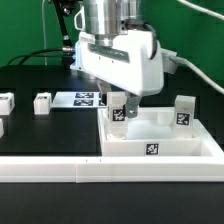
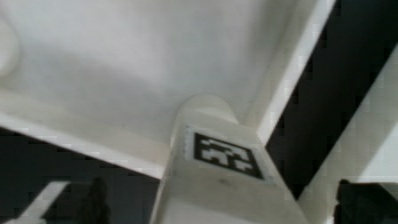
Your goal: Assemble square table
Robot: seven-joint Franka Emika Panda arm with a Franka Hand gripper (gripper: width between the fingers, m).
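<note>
Square table [image 1: 185,147] sits on the bench [image 1: 40,130]. Gripper [image 1: 124,105] hangs over its near corner on the exterior view's left, leg [image 1: 118,110] between the fingers. Pinched or loose? Loose.

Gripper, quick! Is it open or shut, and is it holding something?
Gripper: down around a leg at a corner of the square table; it is open, not clamped on the leg.

Marker board [image 1: 86,98] flat on black table [image 1: 40,135], white border rail [image 1: 60,172] across foreground
</note>
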